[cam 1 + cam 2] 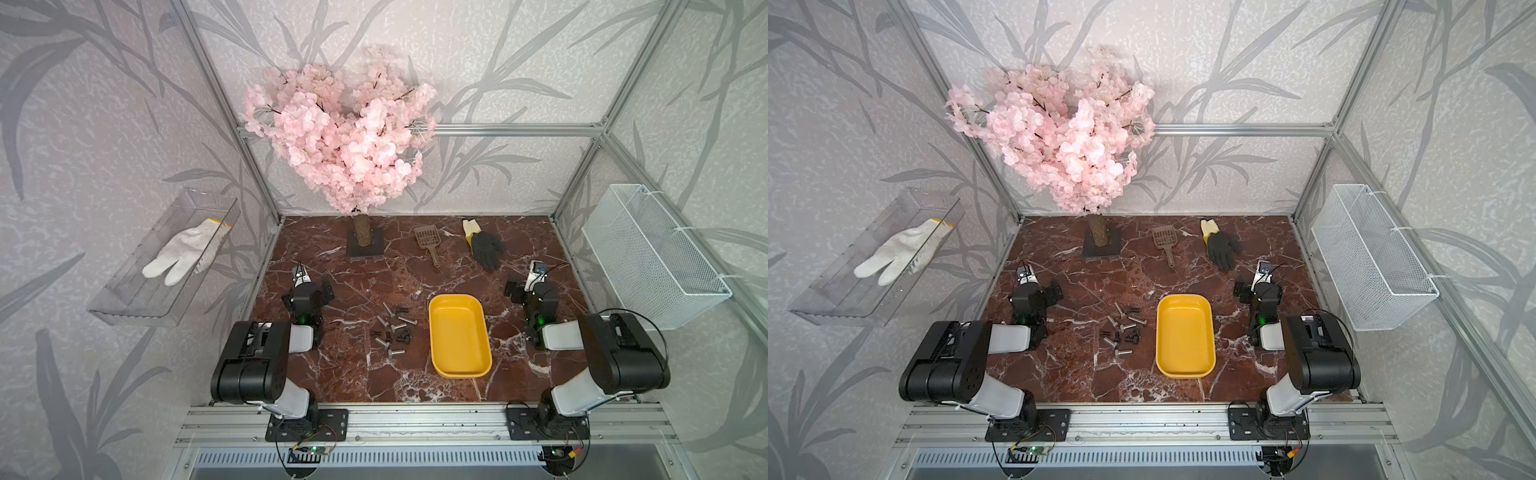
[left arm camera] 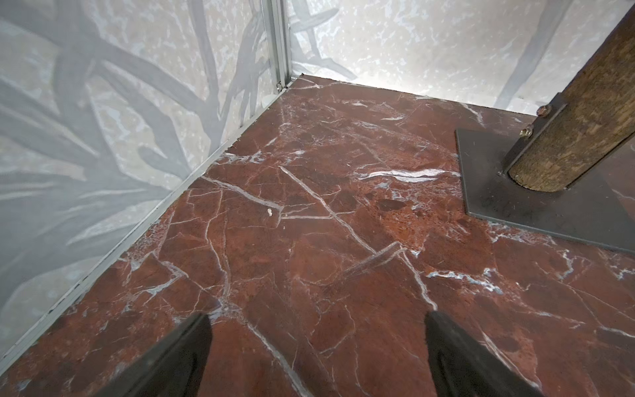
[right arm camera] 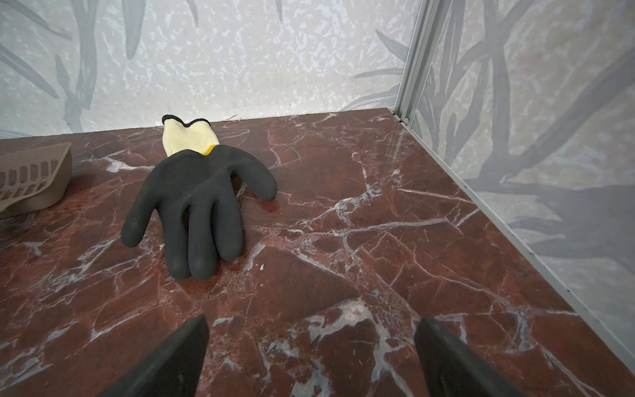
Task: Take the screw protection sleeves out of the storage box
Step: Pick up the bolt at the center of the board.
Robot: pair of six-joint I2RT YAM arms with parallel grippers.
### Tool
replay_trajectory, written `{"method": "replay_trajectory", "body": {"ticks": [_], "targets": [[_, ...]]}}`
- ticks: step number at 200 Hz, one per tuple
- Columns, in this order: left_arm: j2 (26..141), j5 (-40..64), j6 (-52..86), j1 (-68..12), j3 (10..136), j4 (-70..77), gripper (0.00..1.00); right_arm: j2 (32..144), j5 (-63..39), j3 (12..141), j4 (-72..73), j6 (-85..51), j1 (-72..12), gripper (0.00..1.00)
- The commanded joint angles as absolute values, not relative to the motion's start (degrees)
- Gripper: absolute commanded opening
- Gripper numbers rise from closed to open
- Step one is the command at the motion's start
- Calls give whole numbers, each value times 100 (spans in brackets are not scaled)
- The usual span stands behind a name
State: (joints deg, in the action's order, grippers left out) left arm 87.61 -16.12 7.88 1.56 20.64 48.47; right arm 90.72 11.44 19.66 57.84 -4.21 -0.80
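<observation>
Both end effectors stand wide and free: the left end effector over bare tabletop, the right end effector near a black glove. Black screw protection sleeves lie on the tabletop among silver bolts, at 9 o'clock of the yellow storage box.

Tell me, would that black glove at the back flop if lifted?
Probably floppy: the black glove lies limp and flat on the table. Its dark coating looks rubbery, so likely grippy, not slippery. It seems thin, so probably light.
</observation>
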Motion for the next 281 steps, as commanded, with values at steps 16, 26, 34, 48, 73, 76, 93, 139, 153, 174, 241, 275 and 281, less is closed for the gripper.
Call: {"method": "replay_trajectory", "body": {"ticks": [16, 26, 34, 48, 73, 76, 93, 139, 153, 174, 241, 275, 281], "targets": [[8670, -1556, 716, 167, 2189, 4886, 100, 9087, 1117, 2031, 5739, -369, -61, 99], [8666, -1557, 716, 160, 2195, 4886, 100, 9088, 1116, 2033, 5739, -364, -62, 99], [8659, -1558, 718, 163, 2194, 4885, 100, 9088, 1118, 2031, 5739, -361, -62, 99], [8672, -1557, 720, 158, 2194, 4879, 100, 9088, 1116, 2031, 5739, -364, -60, 99], [8668, -1556, 720, 165, 2197, 4881, 100, 9083, 1112, 2037, 5731, -361, -62, 99], [8671, -1555, 718, 163, 2191, 4883, 100, 9086, 1111, 2039, 5723, -367, -57, 99], [8666, -1556, 720, 162, 2205, 4877, 100, 9088, 1107, 2048, 5713, -369, -57, 99], [7230, -1878, 248, -645, 2672, 2671, 100, 7866, 2664, 1940, 5163, 336, -1056, 99], [6491, -2371, 626, -1141, 3059, 1381, 100, 7059, 2700, 2308, 3528, 79, -1417, 99], [5508, -2927, 948, -2097, 3761, -365, 100, 5898, 2300, 2827, 1255, -797, -1875, 98], [5447, -1870, 2051, -4193, 5929, -4637, 100, 3526, 2, 2998, -2275, -3590, -2318, 94], [7019, -2685, 1945, -5579, 6653, -6040, 100, 3479, -2, 3199, -3245, -3674, -2704, 92], [7316, -2610, 1910, -5674, 6759, -6189, 100, 3509, 52, 3256, -3410, -3674, -2791, 92]]}}
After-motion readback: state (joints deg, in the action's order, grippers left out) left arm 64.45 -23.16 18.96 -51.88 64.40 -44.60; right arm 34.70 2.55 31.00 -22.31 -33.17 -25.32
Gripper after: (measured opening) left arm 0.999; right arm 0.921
